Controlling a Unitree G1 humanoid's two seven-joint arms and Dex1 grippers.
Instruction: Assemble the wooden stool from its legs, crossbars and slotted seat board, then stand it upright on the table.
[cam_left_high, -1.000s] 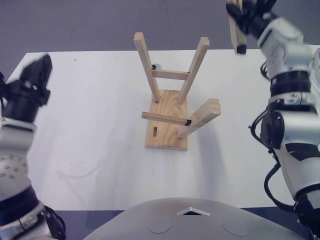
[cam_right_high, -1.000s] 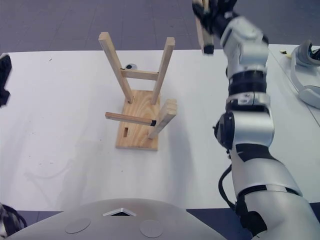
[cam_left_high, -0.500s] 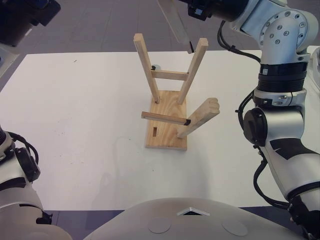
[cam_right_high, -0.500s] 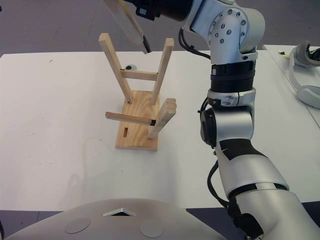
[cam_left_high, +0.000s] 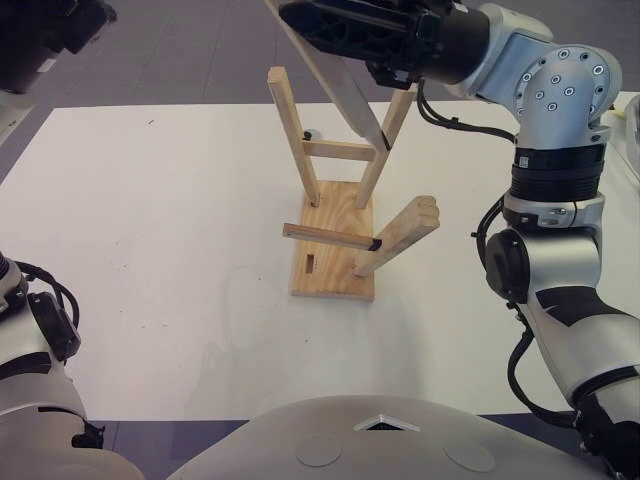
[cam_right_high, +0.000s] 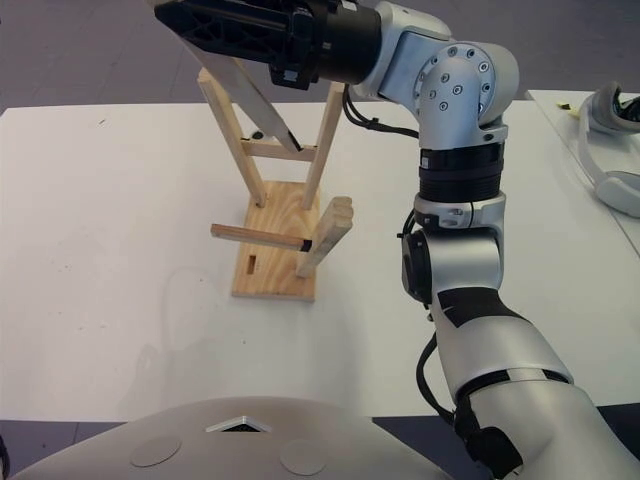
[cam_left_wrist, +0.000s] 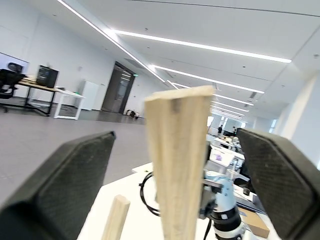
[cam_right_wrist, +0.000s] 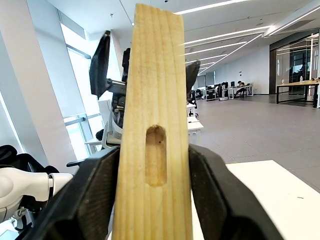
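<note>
The right gripper (cam_right_wrist: 156, 165) is clamped on a slotted wooden leg (cam_left_high: 352, 98) and holds it slanted above the far end of the partly built stool. The leg's lower tip is near the crossbar (cam_left_high: 340, 150) joining the two upright legs (cam_left_high: 295, 135). The left gripper (cam_left_wrist: 176, 135) is raised at far left, fingers spread wide and holding nothing. The seat board (cam_left_high: 335, 250) lies flat on the table (cam_left_high: 150, 250).
</note>
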